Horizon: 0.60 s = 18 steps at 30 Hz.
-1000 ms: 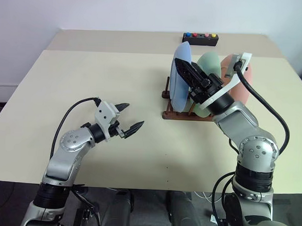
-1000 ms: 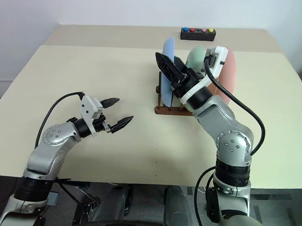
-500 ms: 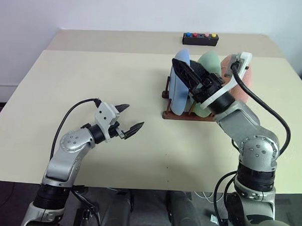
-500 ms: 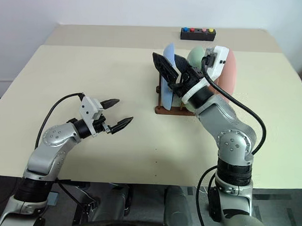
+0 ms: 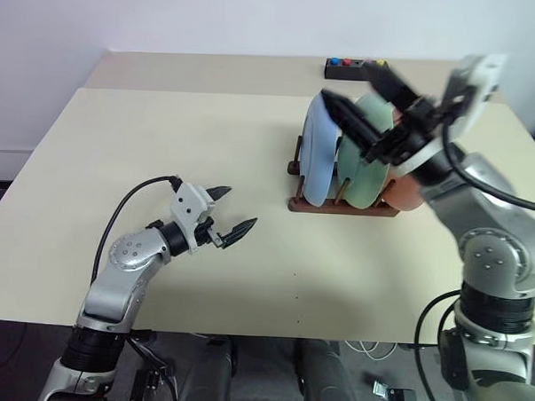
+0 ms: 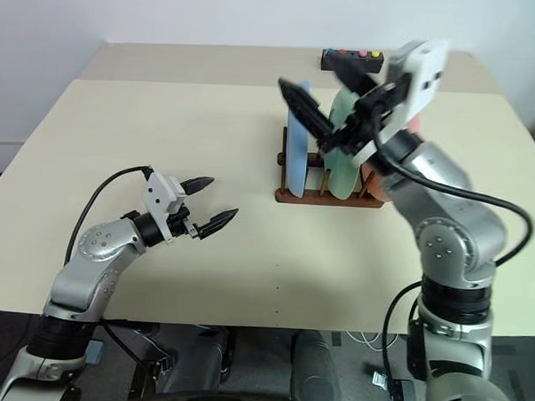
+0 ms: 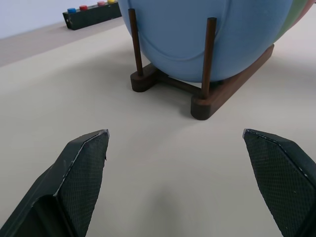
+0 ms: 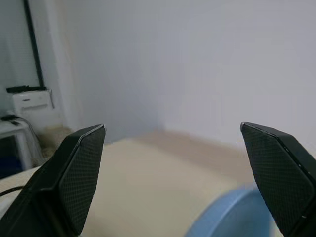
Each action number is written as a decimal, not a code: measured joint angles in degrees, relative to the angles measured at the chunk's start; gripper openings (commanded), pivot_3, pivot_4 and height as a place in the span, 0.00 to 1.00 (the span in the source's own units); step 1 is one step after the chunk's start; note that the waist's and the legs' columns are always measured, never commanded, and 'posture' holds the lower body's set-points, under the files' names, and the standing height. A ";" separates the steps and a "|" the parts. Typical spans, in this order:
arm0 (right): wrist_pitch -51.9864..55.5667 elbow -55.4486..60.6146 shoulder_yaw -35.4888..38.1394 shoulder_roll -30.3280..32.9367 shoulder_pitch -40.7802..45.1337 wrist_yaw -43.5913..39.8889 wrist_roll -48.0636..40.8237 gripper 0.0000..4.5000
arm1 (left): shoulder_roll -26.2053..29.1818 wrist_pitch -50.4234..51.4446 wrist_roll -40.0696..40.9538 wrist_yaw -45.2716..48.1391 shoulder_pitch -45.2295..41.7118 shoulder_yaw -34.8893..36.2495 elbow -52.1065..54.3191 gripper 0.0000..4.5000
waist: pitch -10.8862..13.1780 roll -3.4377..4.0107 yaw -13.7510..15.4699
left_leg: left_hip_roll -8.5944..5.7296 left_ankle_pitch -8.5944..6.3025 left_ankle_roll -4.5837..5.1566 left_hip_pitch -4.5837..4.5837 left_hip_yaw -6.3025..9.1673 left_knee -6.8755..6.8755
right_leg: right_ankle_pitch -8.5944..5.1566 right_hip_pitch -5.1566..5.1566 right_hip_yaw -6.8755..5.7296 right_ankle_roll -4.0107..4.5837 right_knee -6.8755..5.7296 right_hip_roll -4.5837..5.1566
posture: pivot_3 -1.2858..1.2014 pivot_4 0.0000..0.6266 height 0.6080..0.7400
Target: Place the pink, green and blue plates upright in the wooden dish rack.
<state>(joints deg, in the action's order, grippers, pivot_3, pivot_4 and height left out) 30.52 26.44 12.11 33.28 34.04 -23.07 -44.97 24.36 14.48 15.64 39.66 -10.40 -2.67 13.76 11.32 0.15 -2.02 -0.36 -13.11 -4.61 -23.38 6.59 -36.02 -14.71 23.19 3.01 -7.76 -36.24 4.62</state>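
All three plates, blue, green and pink, stand upright in the rack on the worktop; nothing looks left. Both grippers, left and right, have jaws wide and empty.

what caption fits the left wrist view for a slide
Open left end effector facing the round blue plate standing upright between pegs of the dark brown wooden dish rack.
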 measured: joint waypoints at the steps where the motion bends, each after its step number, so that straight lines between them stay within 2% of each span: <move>1: -0.96 -0.61 1.83 2.05 -0.52 -0.88 1.02 0.99 | -0.11 -0.02 -0.01 0.00 -0.06 -0.13 -0.05 1.00 | 0.01 -0.02 0.23 | 0.00 0.00 0.00 -0.01 -0.01 -0.01 | 0.00 -0.01 0.00 0.01 0.02 0.00 | 0.52 0.24 0.96; 4: -3.67 -4.42 9.93 8.10 -4.74 -3.65 4.00 0.99 | -0.17 -0.12 -0.04 0.04 -0.31 -0.35 -0.34 1.00 | 0.02 -0.06 0.99 | 0.00 0.00 0.00 0.00 -0.03 -0.01 | -0.01 -0.03 0.01 0.03 0.06 0.00 | 0.52 0.24 0.96; 7: -5.13 -7.84 14.34 10.16 -8.28 -6.12 5.43 0.99 | -0.26 -0.24 -0.10 0.13 -0.72 -0.60 -0.93 1.00 | 0.01 -0.04 1.02 | 0.00 0.00 0.00 0.01 -0.05 -0.02 | -0.01 -0.03 0.02 0.03 0.04 0.00 | 0.52 0.24 0.96; 10: -6.44 -9.82 20.34 12.50 -17.32 -11.88 5.46 0.99 | -0.91 -0.85 -0.27 0.30 -2.52 -1.20 -2.85 1.00 | 0.02 -0.10 1.48 | 0.01 0.00 0.01 0.02 -0.02 -0.01 | -0.01 -0.08 -0.01 0.02 0.08 -0.01 | 0.52 0.24 0.96; 13: -8.75 -14.41 25.33 12.23 -31.46 -18.07 7.60 0.99 | -0.74 -3.23 -2.42 -0.49 -4.29 -0.88 -7.15 1.00 | 0.00 -0.13 2.06 | -0.02 -0.05 0.08 0.02 -0.11 -0.06 | -0.02 -0.15 0.04 0.02 0.16 0.03 | 0.52 0.24 0.96; 18: -13.19 -22.55 26.62 6.93 -35.81 -18.28 10.30 0.99 | -1.94 -5.23 -3.83 -1.60 -4.97 -0.94 -9.79 1.00 | -0.02 -0.08 0.40 | 0.00 -0.04 0.08 0.21 -0.26 -0.08 | -0.07 -0.17 0.17 0.20 0.06 0.01 | 0.52 0.24 0.96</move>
<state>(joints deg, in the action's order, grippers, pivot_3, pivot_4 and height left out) 17.32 3.89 38.74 40.21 -1.77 -41.35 -34.68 22.42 9.25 11.81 38.05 -15.37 -3.62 3.97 11.30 0.07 -1.62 -0.35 -13.15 -4.53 -23.17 6.33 -36.10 -14.78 23.01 3.19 -7.56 -36.17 4.63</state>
